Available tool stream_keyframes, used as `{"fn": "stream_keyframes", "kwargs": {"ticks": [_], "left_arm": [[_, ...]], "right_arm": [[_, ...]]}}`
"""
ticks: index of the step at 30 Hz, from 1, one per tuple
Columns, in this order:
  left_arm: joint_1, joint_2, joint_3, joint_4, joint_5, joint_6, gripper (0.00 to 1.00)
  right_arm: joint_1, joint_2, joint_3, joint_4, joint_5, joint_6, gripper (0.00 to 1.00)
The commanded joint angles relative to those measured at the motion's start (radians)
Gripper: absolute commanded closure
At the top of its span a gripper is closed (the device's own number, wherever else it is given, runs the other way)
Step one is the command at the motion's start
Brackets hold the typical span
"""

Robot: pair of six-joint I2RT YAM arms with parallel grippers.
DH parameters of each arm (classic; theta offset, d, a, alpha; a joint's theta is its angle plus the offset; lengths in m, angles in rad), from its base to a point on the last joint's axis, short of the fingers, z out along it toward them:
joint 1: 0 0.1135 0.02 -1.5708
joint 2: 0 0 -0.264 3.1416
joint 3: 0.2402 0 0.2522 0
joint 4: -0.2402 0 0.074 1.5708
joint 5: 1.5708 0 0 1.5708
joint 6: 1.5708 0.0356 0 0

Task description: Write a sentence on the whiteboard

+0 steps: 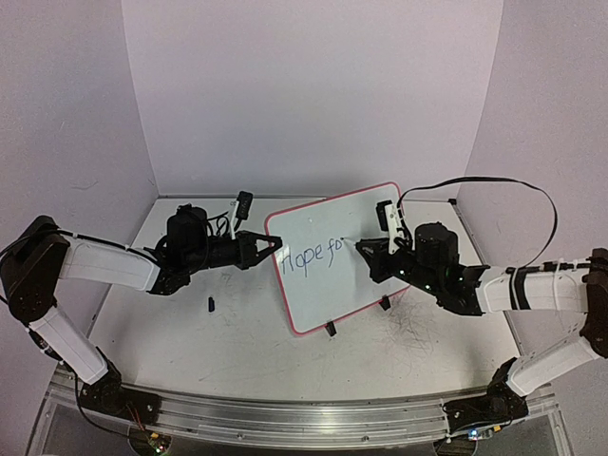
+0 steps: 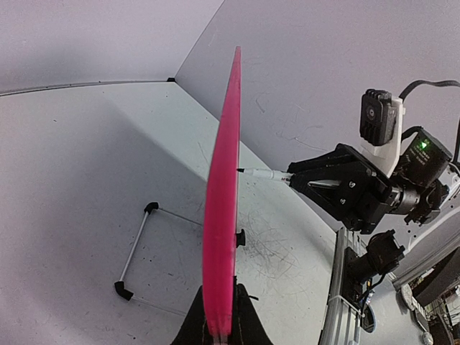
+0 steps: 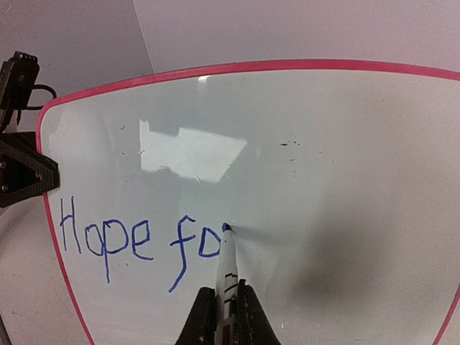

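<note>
The left end effector (image 1: 274, 245) clamps the edge of the upright whiteboard (image 1: 332, 294). The right end effector (image 3: 224, 320) grasps a marker (image 3: 228, 262), its tip touching the board where the sentence (image 3: 136, 241) reads "Hope fo".

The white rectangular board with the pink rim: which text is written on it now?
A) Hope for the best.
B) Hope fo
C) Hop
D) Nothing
B: the blue handwriting on the white rectangular board with the pink rim reads "Hope fo", with the tip of the white marker at the "o".
</note>
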Motion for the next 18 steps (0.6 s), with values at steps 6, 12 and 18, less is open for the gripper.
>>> {"fn": "stream_keyframes", "kwargs": {"ticks": [6,12,18], "left_arm": [[0.002,-0.016,0.003,-0.028,-0.044,0.089,1.0],[0.002,-0.014,0.006,-0.029,-0.041,0.087,1.0],[0.002,-0.017,0.007,-0.029,-0.04,0.085,1.0]], "right_arm": [[0.001,-0.041,-0.06,-0.024,0.023,0.038,1.0],[0.001,-0.041,-0.067,-0.014,0.015,0.044,1.0],[0.001,-0.031,-0.036,0.011,0.018,0.037,1.0]]}}
